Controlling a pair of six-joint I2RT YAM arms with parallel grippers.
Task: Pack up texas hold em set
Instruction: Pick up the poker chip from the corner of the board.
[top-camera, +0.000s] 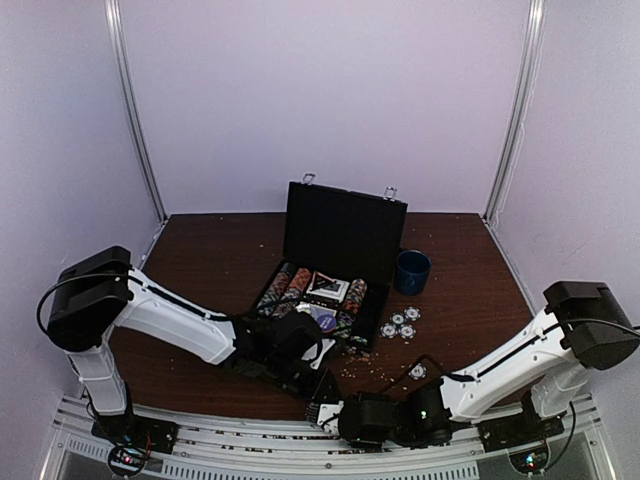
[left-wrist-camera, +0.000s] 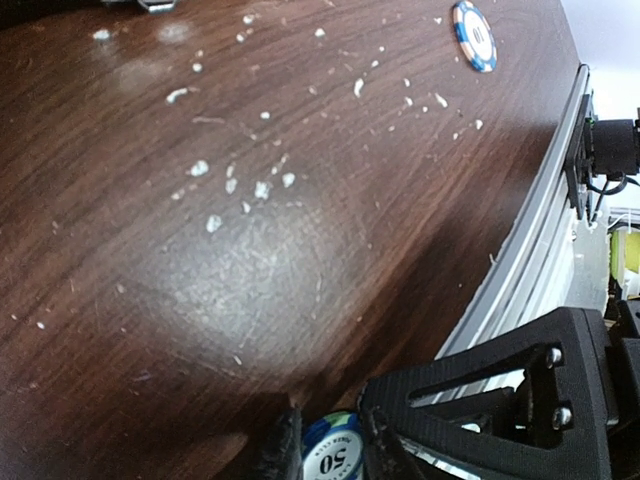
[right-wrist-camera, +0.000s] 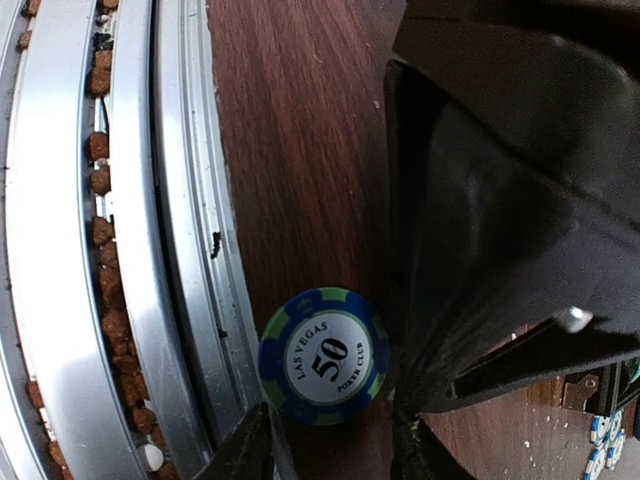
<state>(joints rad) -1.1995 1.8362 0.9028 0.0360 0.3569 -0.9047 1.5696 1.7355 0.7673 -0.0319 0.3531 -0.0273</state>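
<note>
The black briefcase (top-camera: 345, 230) stands open mid-table with its lid upright. Rows of striped chips (top-camera: 290, 290) and a card deck (top-camera: 328, 288) lie in its tray. A blue-and-green "50" poker chip (right-wrist-camera: 322, 357) lies by the near rail. My left gripper (left-wrist-camera: 332, 440) has closed to the chip's width, and the chip (left-wrist-camera: 332, 458) lies just beyond its fingertips. My right gripper (right-wrist-camera: 330, 438) is open, its fingertips just short of the same chip. In the top view, both grippers meet at the table's near edge (top-camera: 320, 400). No dice can be made out.
A dark blue cup (top-camera: 412, 271) stands right of the case. Loose chips lie near it (top-camera: 400, 325) and further forward (top-camera: 416, 372); one also shows in the left wrist view (left-wrist-camera: 473, 35). Crumbs litter the wood. The metal rail (right-wrist-camera: 60, 250) holds brown pellets.
</note>
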